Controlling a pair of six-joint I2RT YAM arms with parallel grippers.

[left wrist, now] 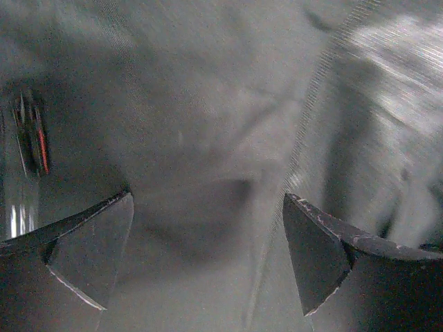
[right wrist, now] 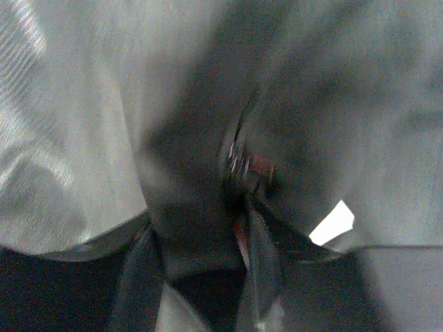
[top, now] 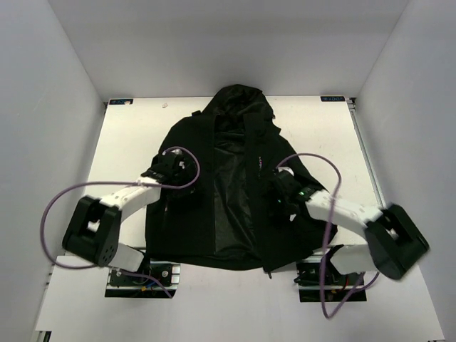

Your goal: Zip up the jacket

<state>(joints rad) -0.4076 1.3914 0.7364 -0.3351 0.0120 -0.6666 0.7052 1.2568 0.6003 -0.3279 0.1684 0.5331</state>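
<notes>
Top view: the jacket (top: pixel 231 214) lies flat on the white counter (top: pixel 132 132), front up and unzipped, with its panels spread so the dark lining shows down the middle. The hood (top: pixel 239 101) points to the far edge and the hem to the arm bases.

Left claw (top: pixel 173 169) sits over the jacket's left front panel, near the chest. In the left wrist view its fingers (left wrist: pixel 86 252) stand wide apart above smooth black fabric, with nothing between them. A seam or zipper edge (left wrist: pixel 304 138) runs up the cloth on the right of that view. At the left edge there is a small red-and-white mark (left wrist: pixel 32 135) — streaked, lettering unreadable.

Right claw (top: pixel 280 192) is on the right front panel. In the right wrist view its fingers (right wrist: pixel 261 266) are drawn close together with a ridge of black fabric pinched between them. Just beyond the tips is a small reddish tab with pale strokes (right wrist: pixel 252 164) — too blurred to read. A small white tag on the jacket shows to the right.

Purple cables (top: pixel 51 214) loop from both arms.
</notes>
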